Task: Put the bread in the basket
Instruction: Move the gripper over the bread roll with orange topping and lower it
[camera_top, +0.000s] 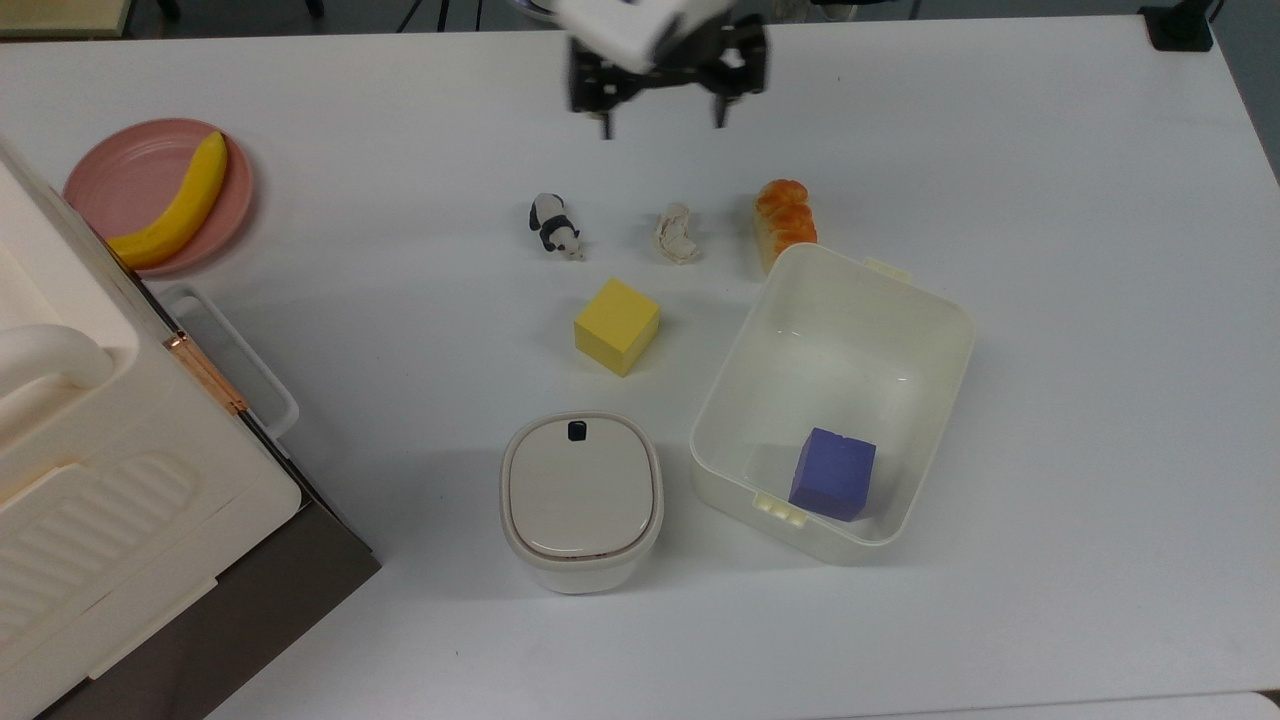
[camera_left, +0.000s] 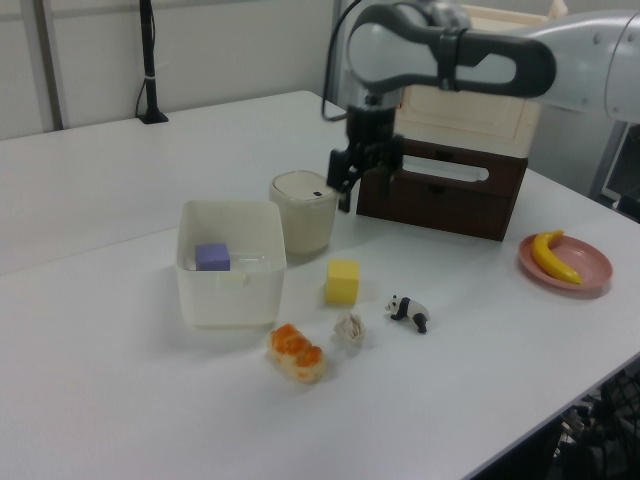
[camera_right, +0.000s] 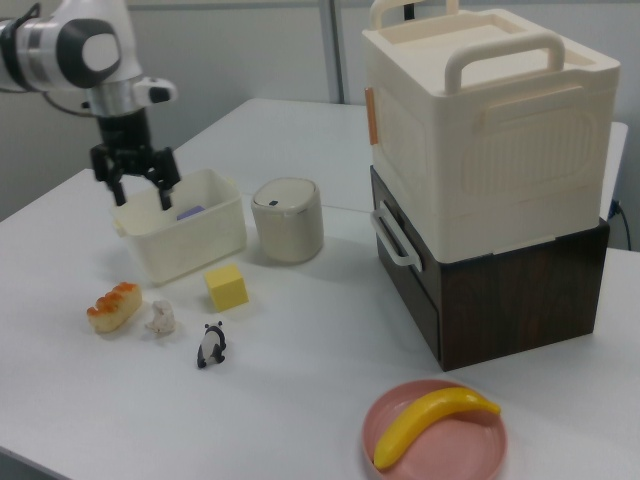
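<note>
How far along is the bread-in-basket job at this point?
Nothing is delivered yet: the bread lies on the table just outside the basket, which holds a purple cube. In hand: the gripper hangs open and empty in the air, at the top view's upper left of the bread and not yet over it. Left: line up over the bread, descend, grasp it, carry it over the rim and release.

We see a yellow block (camera_top: 616, 326), a panda figure (camera_top: 554, 225) and a crumpled paper ball (camera_top: 677, 234) on the white table (camera_top: 1050, 200). A banana (camera_top: 175, 205) lies on a pink plate (camera_top: 115, 175).
</note>
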